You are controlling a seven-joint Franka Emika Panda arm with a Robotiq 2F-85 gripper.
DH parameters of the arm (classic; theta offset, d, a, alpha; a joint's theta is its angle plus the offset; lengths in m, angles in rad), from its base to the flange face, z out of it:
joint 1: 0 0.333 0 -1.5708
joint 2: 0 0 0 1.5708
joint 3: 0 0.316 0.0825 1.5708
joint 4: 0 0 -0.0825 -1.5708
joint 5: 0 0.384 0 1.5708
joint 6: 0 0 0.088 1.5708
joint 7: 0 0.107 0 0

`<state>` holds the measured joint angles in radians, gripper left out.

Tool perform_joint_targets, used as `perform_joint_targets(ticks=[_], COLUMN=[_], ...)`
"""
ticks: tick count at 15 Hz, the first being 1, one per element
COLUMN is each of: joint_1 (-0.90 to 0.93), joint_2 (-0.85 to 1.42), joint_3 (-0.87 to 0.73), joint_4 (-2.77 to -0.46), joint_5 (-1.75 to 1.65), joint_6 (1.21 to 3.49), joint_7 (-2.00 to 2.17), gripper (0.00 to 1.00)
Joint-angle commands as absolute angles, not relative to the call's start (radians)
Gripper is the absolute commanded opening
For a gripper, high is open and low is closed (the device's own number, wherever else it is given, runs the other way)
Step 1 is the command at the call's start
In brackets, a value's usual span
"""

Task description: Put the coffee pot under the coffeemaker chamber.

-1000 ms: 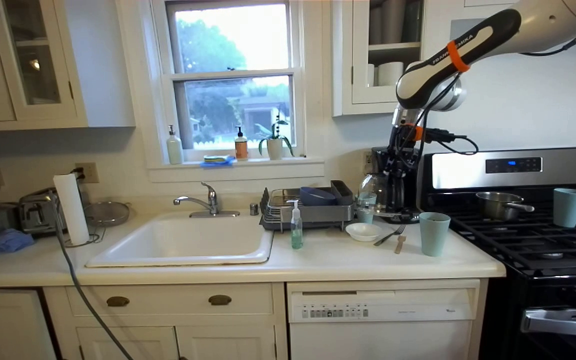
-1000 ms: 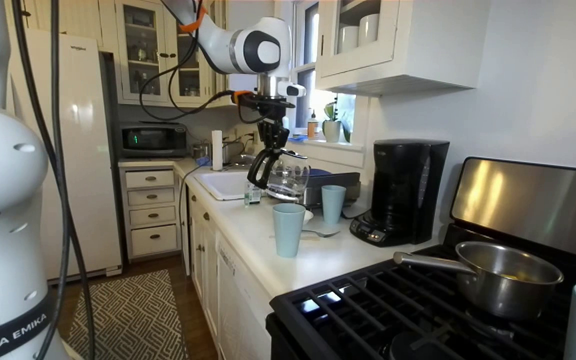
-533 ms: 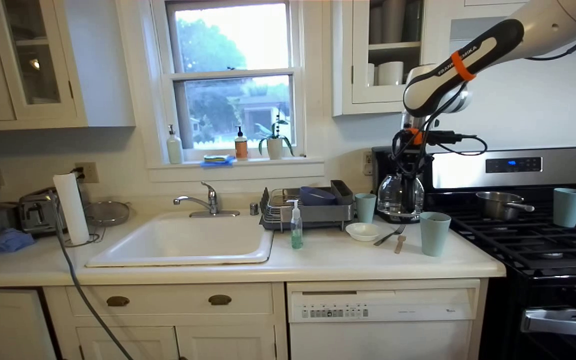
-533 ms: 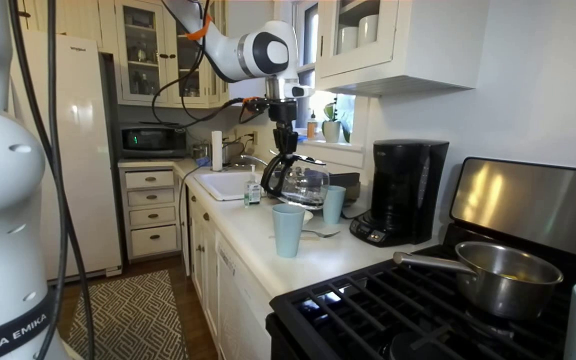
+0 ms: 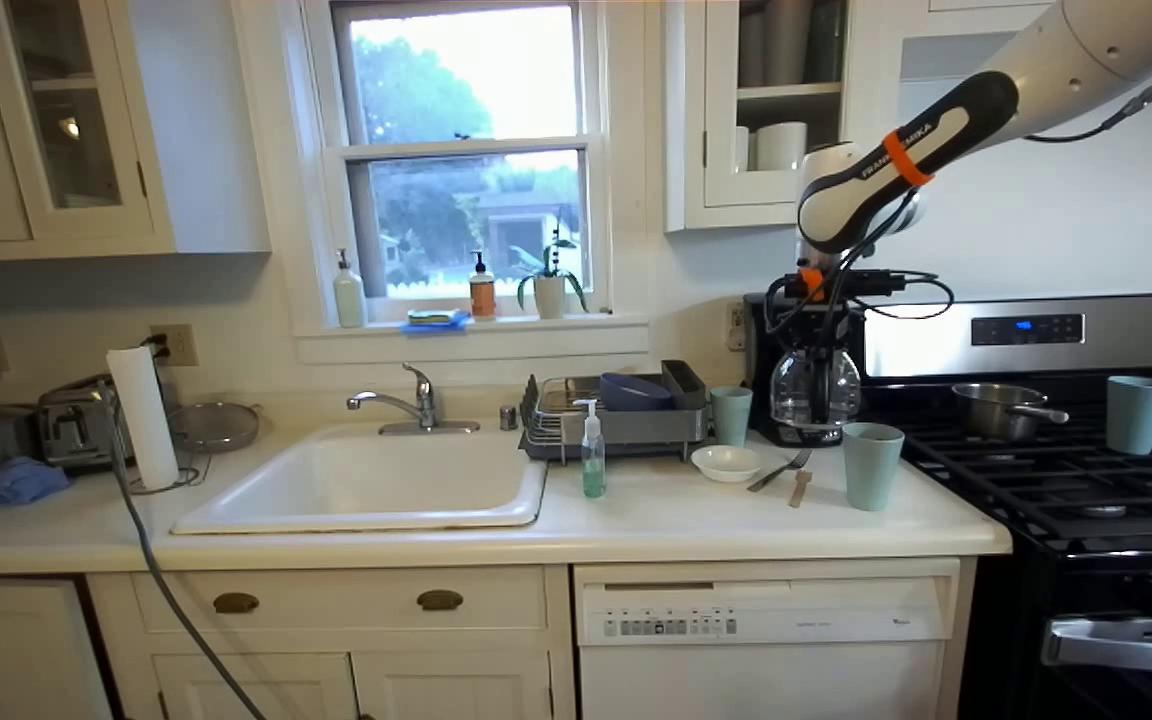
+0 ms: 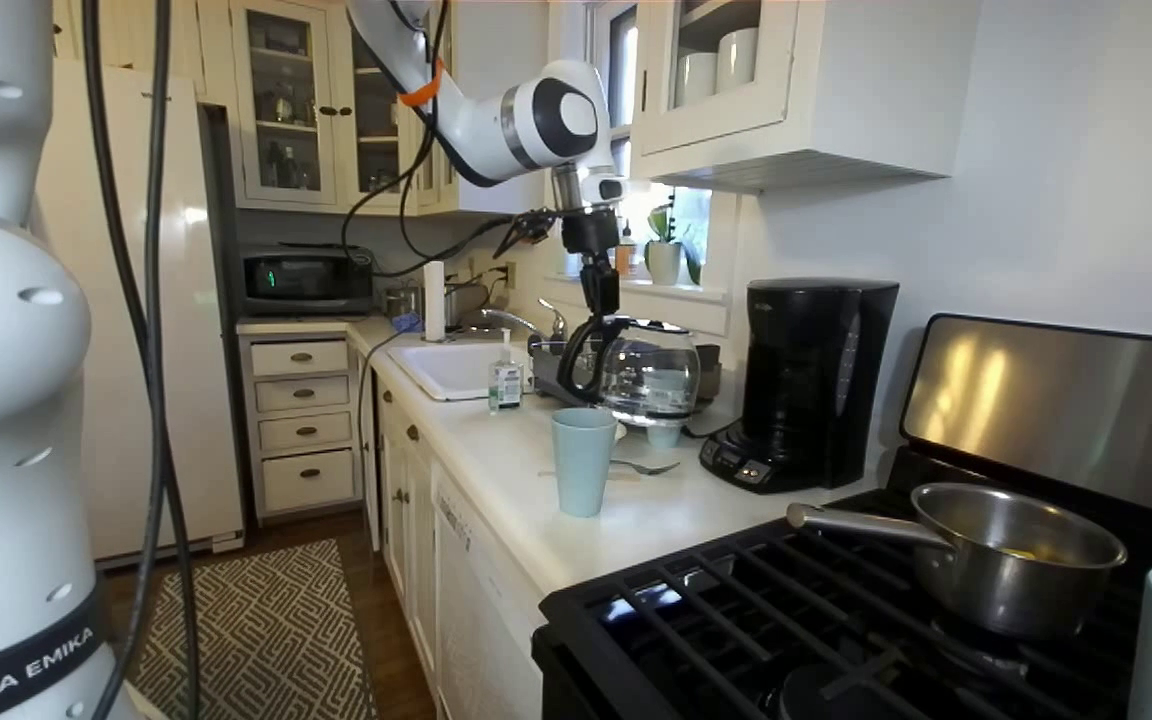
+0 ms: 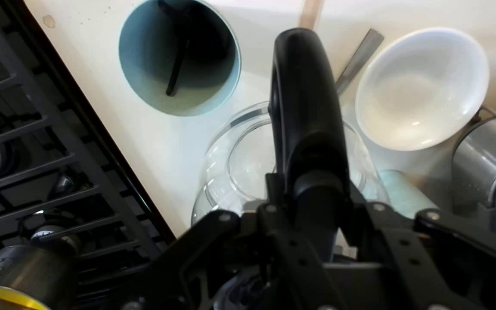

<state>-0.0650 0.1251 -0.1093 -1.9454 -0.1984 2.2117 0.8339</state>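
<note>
White kitchen counter (image 6: 656,515) across the centre of an exterior view, claw (image 6: 602,308) clamped on the handle (image 7: 306,77) of the glass coffee pot (image 6: 646,375), held aloft mid-frame, left of the black coffeemaker chamber (image 6: 811,370)

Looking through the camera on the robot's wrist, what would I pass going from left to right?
Black stove, teal cup, glass coffee pot, white bowl, corner of the gray dish rack.
</note>
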Motion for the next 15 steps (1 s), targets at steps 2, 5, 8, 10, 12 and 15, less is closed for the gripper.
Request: perform_joint_targets(ticks=[2, 5, 8, 10, 12, 15], joint_1=[-0.058, -0.055, -0.053, -0.054, -0.056, -0.057], joint_2=[0.217, 0.277, 0.333, 0.373, 0.406, 0.451], joint_3=[-0.138, -0.158, -0.176, -0.186, -0.197, -0.209], joint_4=[-1.827, -1.763, -1.697, -1.654, -1.618, -1.569], joint_5=[-0.251, -0.255, -0.249, -0.242, -0.238, -0.231], joint_6=[2.214, 2.207, 2.199, 2.198, 2.195, 2.194], joint_7=[0.911, 0.914, 0.902, 0.895, 0.889, 0.882], gripper=[0.08, 0.08, 0.08, 0.08, 0.08, 0.08])
